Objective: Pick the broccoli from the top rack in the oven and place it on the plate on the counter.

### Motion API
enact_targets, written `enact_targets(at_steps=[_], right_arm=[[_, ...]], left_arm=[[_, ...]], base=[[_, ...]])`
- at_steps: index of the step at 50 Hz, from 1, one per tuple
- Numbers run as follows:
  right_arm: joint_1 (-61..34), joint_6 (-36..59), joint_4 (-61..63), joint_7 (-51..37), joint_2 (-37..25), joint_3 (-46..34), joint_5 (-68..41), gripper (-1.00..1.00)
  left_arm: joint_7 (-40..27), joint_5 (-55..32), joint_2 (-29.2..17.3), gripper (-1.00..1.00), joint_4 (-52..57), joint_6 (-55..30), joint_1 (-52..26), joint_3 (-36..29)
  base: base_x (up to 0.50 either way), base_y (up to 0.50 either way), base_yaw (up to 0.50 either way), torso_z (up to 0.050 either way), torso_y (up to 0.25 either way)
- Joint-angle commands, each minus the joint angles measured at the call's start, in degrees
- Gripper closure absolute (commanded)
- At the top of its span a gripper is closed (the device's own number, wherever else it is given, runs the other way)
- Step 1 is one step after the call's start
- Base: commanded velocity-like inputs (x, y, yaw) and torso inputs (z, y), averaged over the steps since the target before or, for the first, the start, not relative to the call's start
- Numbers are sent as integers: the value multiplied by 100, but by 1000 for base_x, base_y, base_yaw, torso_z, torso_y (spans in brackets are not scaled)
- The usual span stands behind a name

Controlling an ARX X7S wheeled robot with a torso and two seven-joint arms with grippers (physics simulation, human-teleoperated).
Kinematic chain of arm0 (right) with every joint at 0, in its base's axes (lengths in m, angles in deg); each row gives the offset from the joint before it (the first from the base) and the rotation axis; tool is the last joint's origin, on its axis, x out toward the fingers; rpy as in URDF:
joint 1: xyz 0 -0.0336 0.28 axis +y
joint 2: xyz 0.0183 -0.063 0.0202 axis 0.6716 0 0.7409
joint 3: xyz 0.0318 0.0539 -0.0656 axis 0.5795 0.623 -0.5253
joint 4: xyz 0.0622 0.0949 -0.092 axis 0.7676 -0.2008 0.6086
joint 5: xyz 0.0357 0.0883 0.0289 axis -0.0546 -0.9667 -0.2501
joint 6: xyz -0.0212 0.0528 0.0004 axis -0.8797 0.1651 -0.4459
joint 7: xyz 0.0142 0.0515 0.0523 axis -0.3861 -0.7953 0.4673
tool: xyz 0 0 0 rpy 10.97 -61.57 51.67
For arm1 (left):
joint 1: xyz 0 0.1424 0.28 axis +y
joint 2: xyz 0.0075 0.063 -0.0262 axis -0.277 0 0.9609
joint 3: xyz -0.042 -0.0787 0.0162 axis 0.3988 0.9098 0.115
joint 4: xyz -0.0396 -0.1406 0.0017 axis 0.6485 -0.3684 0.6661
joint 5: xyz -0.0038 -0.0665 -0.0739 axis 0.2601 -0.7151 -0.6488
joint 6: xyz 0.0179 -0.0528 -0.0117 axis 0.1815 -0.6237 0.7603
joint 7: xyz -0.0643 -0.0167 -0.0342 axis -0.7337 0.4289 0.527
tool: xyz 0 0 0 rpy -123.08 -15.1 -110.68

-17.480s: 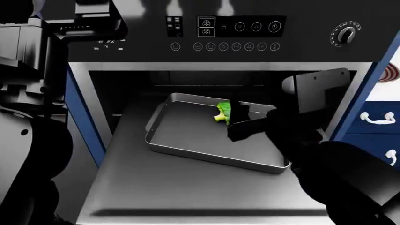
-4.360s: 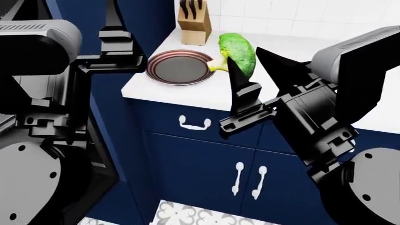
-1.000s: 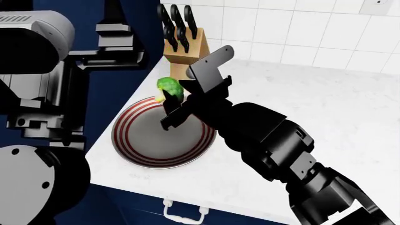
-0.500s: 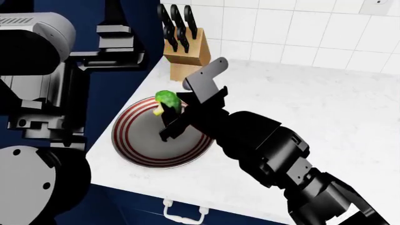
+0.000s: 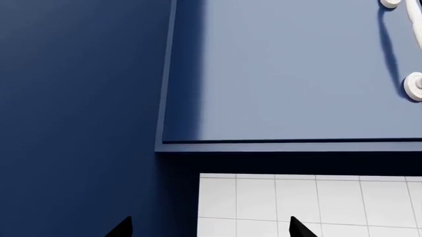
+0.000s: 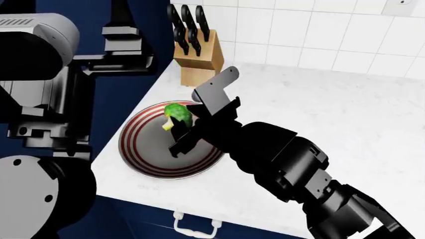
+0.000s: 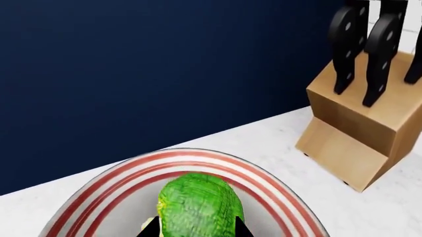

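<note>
The green broccoli [image 6: 178, 113] [image 7: 196, 203] hangs just above the round plate [image 6: 143, 149] with dark red rings [image 7: 264, 185], which sits on the white counter [image 6: 319, 114]. My right gripper [image 6: 180, 124] [image 7: 192, 228] is shut on the broccoli, a black fingertip on either side of it. The floret sits over the plate's far half, its pale stalk pointing down toward the plate. My left gripper [image 5: 207, 231] is held up by the navy wall cabinet, open, with nothing between its tips. The oven and top rack are out of view.
A wooden knife block [image 6: 199, 59] [image 7: 356, 123] with black handles stands just behind the plate against the white tiled wall. A navy cabinet side [image 6: 139, 94] rises left of the counter. A white drawer handle [image 6: 196, 224] shows below the counter's front edge.
My right gripper has lowered with the broccoli toward the plate over the last second. The left arm has not moved.
</note>
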Motion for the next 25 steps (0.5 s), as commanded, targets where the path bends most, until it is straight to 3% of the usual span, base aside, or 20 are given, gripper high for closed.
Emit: enact_targets(at_steps=[1,25], right_arm=[[-58,96,18,54,-5,-43,52,100],[-226,418,-272,171,92,-58,-183,100]], left_arm=[[-15,-31,-15,-100,-7,8,-23,-8],[-70,-34,-54,-100,1,77,24,-27]], base=[[0,0,0,0,0],[0,0,0,0,0]])
